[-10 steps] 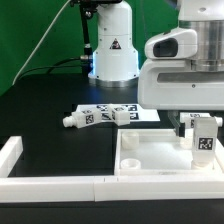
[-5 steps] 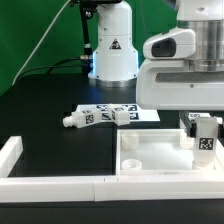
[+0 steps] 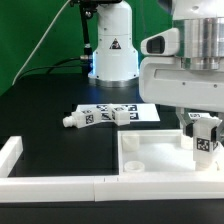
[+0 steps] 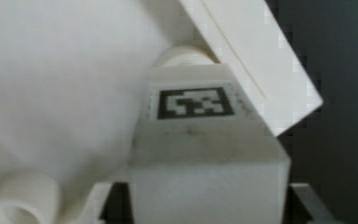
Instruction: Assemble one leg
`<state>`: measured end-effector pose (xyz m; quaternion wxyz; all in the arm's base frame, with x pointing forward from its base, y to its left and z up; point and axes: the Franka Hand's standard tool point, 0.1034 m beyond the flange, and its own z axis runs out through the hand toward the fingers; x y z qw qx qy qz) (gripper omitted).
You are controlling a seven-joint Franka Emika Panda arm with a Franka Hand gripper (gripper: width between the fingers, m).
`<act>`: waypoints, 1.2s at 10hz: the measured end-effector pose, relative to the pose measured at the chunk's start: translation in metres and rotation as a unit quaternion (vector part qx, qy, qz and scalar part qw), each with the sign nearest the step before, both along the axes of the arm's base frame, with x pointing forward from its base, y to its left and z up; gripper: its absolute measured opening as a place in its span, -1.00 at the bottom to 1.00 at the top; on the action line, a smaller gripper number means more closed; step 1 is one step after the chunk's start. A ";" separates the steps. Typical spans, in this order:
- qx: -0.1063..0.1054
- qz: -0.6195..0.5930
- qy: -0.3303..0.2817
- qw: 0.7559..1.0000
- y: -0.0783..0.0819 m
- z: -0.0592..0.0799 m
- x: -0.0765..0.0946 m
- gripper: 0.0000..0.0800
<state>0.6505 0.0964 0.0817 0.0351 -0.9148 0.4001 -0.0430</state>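
A white leg with a black marker tag stands upright on the right side of the white square tabletop, near its right corner. My gripper comes down from above and is shut on this leg. In the wrist view the leg fills the space between my two fingers, with its tag facing the camera, and the gripper holds its upper part. The tabletop lies beneath it. The leg's lower end and its joint with the tabletop are visible in the exterior view.
Two more white legs lie on the black table beside the marker board. The robot base stands behind them. A white L-shaped wall runs along the front and the exterior view's left.
The wrist and hand have turned a little above the leg, and their housing has shifted slightly to the exterior view's left. The leg stays upright in the same place.
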 end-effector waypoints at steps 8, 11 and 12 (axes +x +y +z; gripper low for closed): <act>0.039 -0.309 0.018 0.950 0.007 0.000 -0.011 0.04; 0.000 -0.061 0.028 0.998 0.012 -0.001 -0.012 0.44; 0.000 -0.048 0.016 0.999 0.013 0.001 -0.011 0.60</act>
